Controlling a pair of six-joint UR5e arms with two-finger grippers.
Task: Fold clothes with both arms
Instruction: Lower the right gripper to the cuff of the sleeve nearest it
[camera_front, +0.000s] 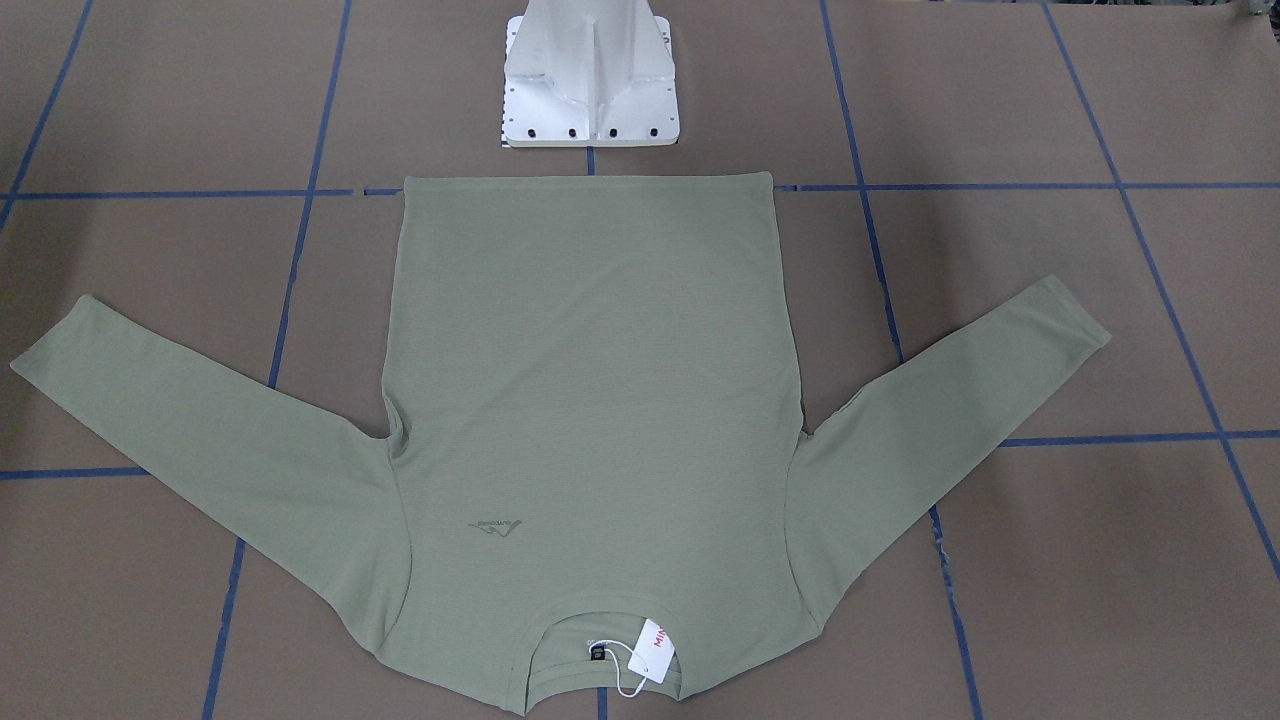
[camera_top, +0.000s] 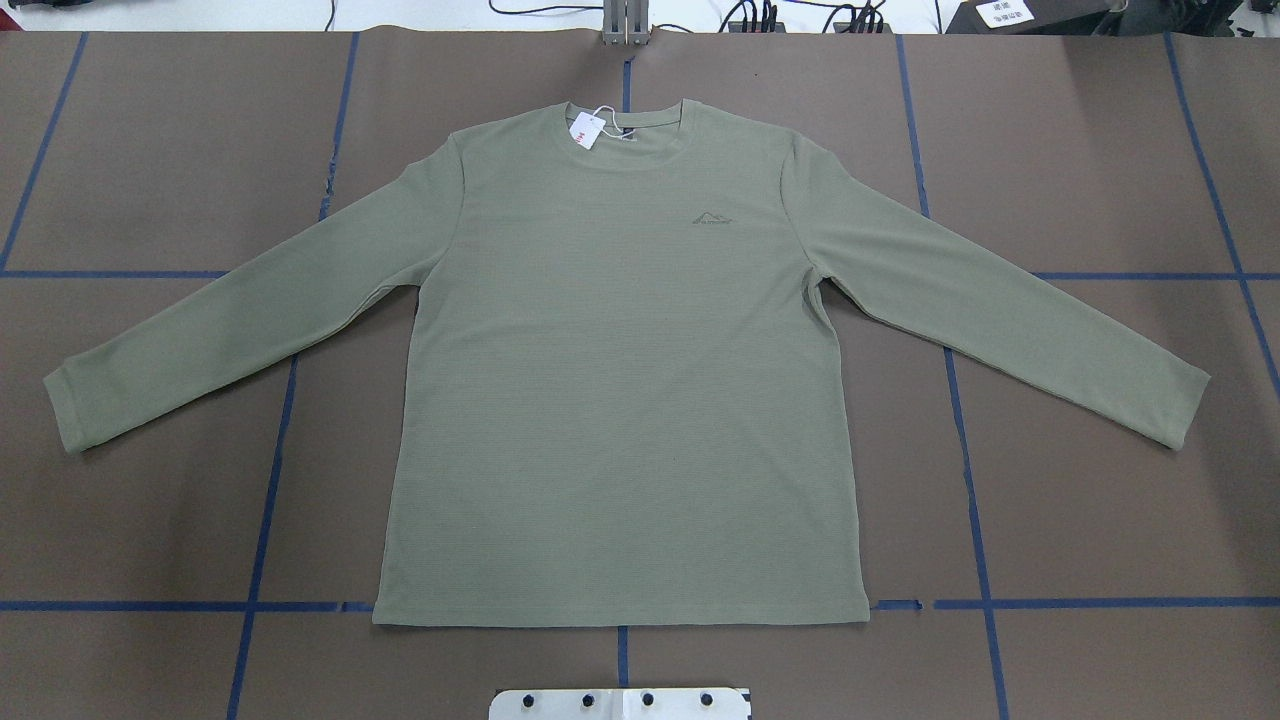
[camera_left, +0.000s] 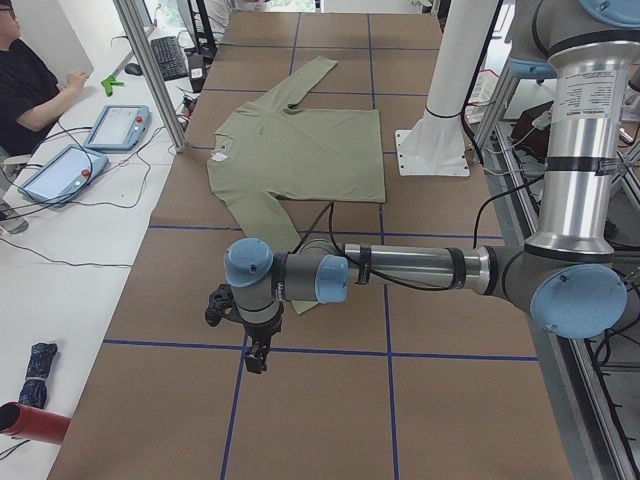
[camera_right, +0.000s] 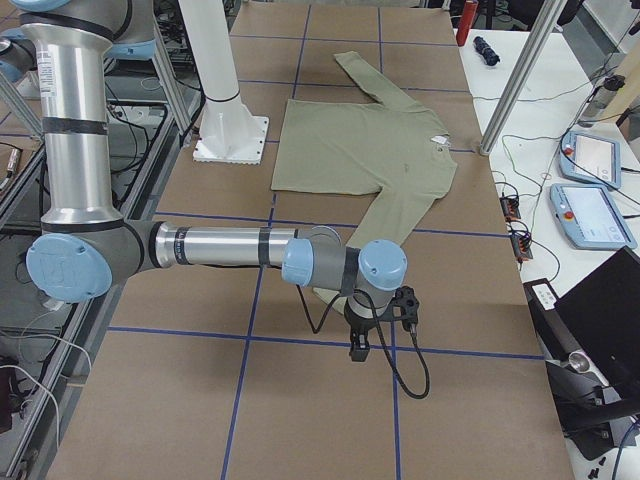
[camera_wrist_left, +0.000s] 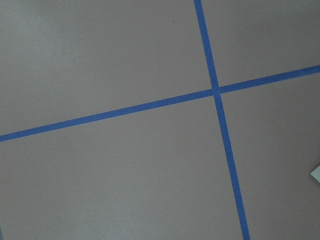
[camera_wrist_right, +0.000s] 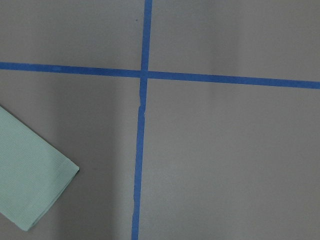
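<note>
The left tool (camera_left: 254, 360) and right tool (camera_right: 358, 348) hang above the worktop (camera_top: 1100, 500), each near a cuff of the green long-sleeved shirt (camera_top: 620, 380); open or closed, I cannot tell.

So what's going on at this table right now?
Nothing is being handled yet. A green long-sleeved shirt lies flat, face up and unfolded on the table, sleeves spread. The left gripper and the right gripper hang above bare table just past each cuff; folding has not begun.
</note>
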